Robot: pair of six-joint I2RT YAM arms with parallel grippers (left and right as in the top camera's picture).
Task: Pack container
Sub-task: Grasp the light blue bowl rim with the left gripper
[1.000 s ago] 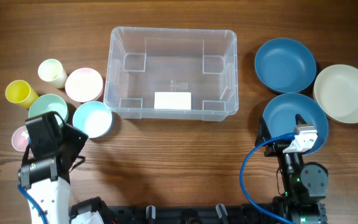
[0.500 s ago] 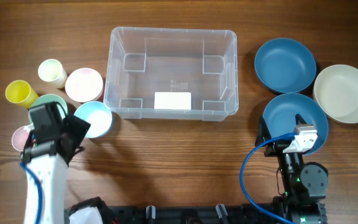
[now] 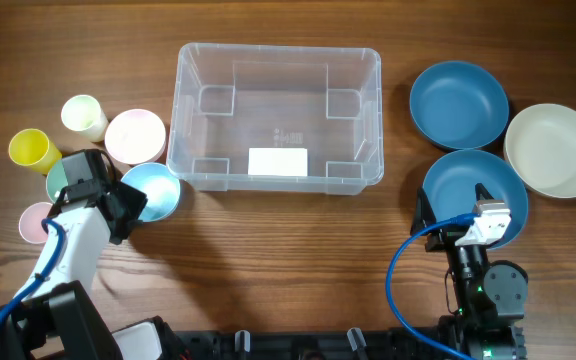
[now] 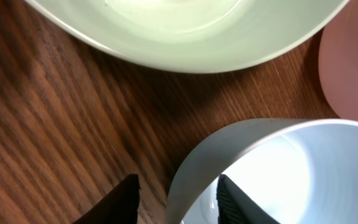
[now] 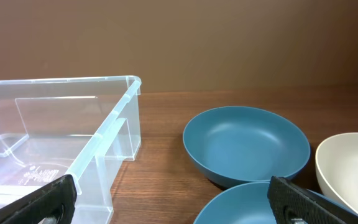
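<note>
The pale blue bowl's (image 3: 160, 185) rim is straddled by the left gripper (image 4: 179, 190), jaws parted, one finger inside, one outside, nothing pinched yet. The container (image 3: 268, 120) is seen empty at table centre, rightward and ahead of that nearer arm, long axis crosswise. The right gripper (image 5: 173, 196) is held wide open.

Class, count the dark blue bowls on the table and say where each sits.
2. One dark blue bowl sits right of the container, beside the cream bowl. The second blue bowl lies directly nearer the robot. None seems hidden.
</note>
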